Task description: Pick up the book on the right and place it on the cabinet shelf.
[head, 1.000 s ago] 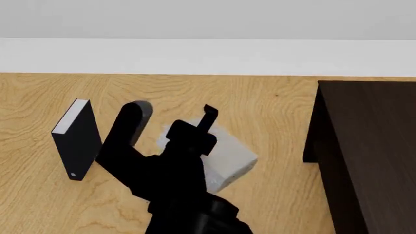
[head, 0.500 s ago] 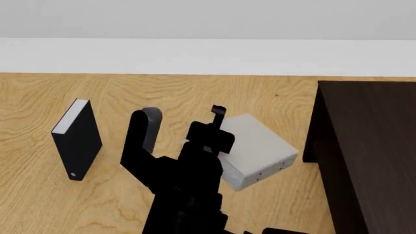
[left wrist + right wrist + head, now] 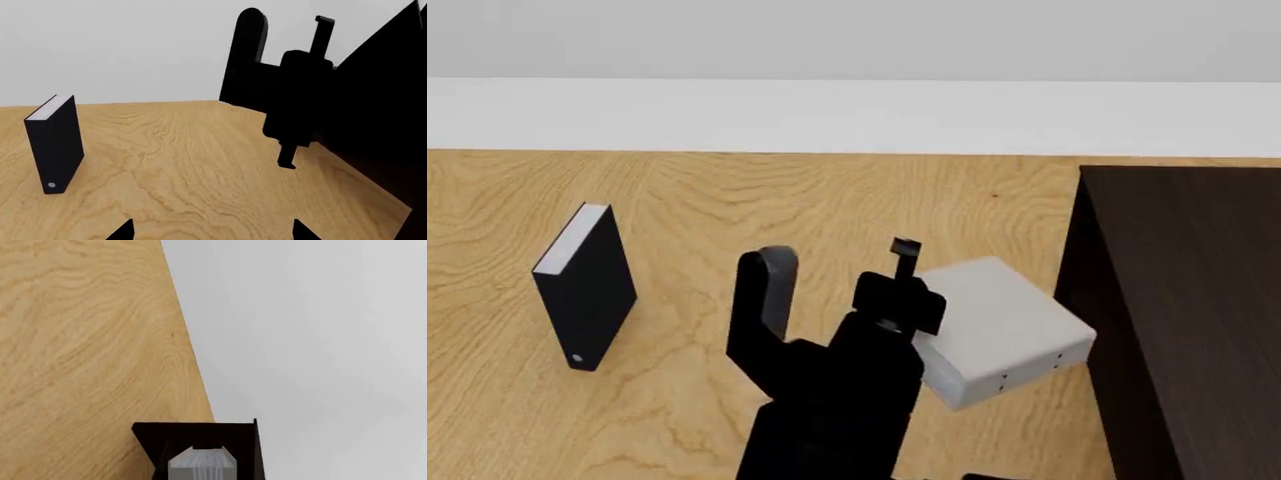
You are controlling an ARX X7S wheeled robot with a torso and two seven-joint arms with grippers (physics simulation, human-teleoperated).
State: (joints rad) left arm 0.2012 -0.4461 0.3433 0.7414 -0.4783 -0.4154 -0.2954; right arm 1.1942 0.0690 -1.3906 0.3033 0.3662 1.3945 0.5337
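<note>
The thick light grey book [image 3: 1001, 325] hangs tilted above the table, held by my right gripper [image 3: 918, 325], which is shut on its left side. Tiny dark dots show low on its spine. The book's right corner is close to the side wall of the very dark cabinet [image 3: 1188, 300]; the cabinet shelf inside is hidden. In the right wrist view the book's pale page edges [image 3: 202, 462] sit between the dark jaws of the right gripper [image 3: 202, 471]. My left gripper [image 3: 212, 232] is open and empty, low over the table.
A thinner black book [image 3: 585, 290] stands upright at the left of the wooden table [image 3: 827, 190]; it also shows in the left wrist view [image 3: 55, 142]. A white wall runs behind the table. The right arm [image 3: 293, 100] fills the left wrist view's right side.
My right gripper has carried the grey book to the right and slightly nearer, up to the cabinet's side. The black book has not moved.
</note>
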